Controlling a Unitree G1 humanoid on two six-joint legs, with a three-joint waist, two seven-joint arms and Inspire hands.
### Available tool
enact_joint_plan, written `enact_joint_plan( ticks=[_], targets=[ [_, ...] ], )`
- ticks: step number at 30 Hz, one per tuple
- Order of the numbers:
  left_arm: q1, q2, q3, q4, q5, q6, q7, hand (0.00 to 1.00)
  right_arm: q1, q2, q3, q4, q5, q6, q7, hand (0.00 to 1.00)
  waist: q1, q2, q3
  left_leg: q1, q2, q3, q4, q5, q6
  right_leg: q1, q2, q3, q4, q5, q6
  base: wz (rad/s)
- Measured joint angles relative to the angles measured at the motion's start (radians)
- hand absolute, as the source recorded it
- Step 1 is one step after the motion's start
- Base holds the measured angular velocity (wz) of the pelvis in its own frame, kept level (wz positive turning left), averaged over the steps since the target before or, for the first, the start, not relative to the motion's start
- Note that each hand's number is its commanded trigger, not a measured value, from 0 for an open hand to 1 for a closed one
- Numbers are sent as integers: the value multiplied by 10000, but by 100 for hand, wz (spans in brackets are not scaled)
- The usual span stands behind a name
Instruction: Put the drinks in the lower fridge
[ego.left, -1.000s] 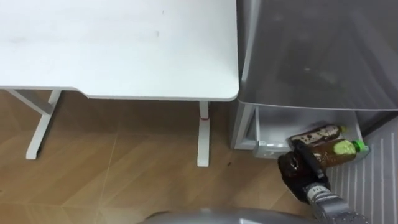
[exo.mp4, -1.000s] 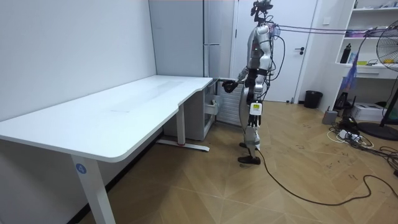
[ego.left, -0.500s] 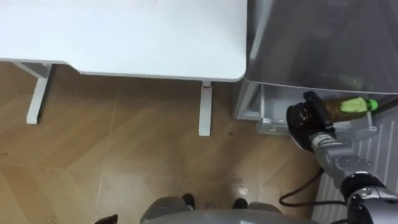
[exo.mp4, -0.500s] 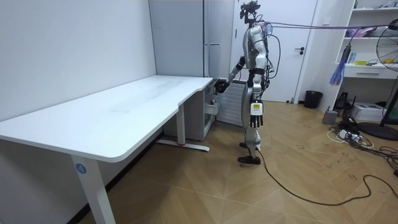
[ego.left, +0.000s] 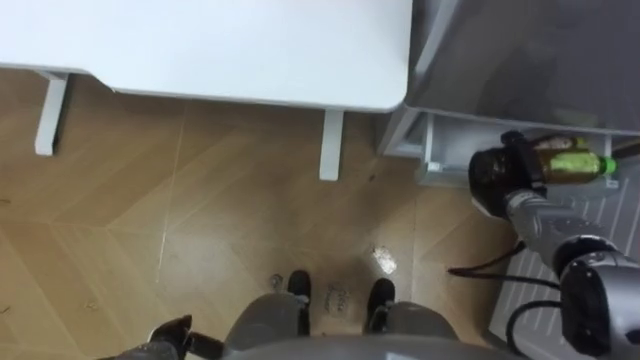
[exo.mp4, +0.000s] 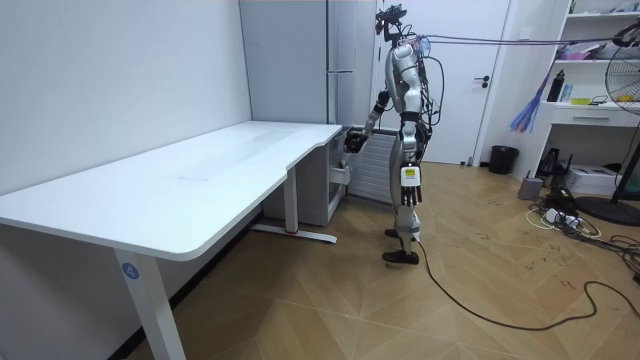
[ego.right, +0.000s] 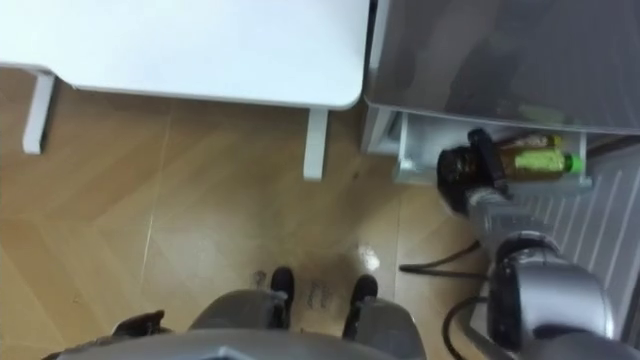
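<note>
Eye views: head, steep down, near-identical. Room view: far, seemingly facing fridge.

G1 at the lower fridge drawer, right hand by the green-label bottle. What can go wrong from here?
1. The right hand sits at the front edge of the drawer, against the green-labelled bottle. Its grip is unclear, so the bottle may catch that edge or drop to the floor.
2. The table corner lies close on that hand's left; a swing out may clip it.
The left hand hangs low.
</note>
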Motion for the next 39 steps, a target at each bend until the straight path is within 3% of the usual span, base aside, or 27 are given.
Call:
enact_joint_plan(
  ticks=[7, 15, 16, 17, 18, 19, 28, 39],
  targets=[
    [-192, 169, -8, 182, -96, -5, 199, 0, -535, -281, 4, 155, -108, 206, -14, 100, 294, -322, 90, -373, 18, 135, 60, 10, 5, -524, -28, 58, 265, 1, -1, -5],
    [-196, 242, -8, 400, -497, -8, 187, 0, -1134, -379, 9, 388, -131, 316, -23, 100, 335, -350, 95, -913, 14, 131, 236, 12, 8, -989, -50, 11, 304, 22, -36, 0],
    [-199, 245, -15, 399, -503, -8, 186, 0, -1251, -429, 15, 388, -140, 333, -69, 90, 331, -347, 94, -988, -3, 131, 236, 37, 23, -1095, -77, 14, 367, 22, -36, 0],
    [-209, 241, -20, 398, -505, -8, 183, 0, -1332, -471, 22, 388, -140, 335, -124, 67, 331, -346, 94, -1022, -20, 132, 231, 67, 36, -1176, -107, 13, 436, 22, -36, 0],
    [-249, 250, -138, 398, -505, -8, 185, 0, -1379, -572, 66, 388, -154, 336, -258, 67, 333, -339, 92, -1071, -64, 132, 219, 125, 55, -1234, -160, 1, 467, 21, -35, 0],
    [-269, 265, -200, 397, -502, -9, 189, 0, -1420, -630, 65, 388, -157, 332, -332, 0, 361, -341, 93, -1098, -80, 146, 204, 135, 62, -1306, -184, 18, 519, 21, -34, 0],
    [-579, 274, -397, 398, -507, -12, 381, 0, -1571, -929, 113, 376, -429, 208, -946, 0, 579, -325, 102, -1288, -181, 196, 238, 198, 157, -1598, -351, -77, 820, 9, -15, 0],
    [-578, 275, -407, 425, -498, -12, 411, 0, -1683, -980, 38, 363, -361, -5, -1431, 0, 548, -277, 135, -1322, -183, 199, 350, 218, 172, -1606, -403, -168, 961, 5, -10, 0]
  ],
)
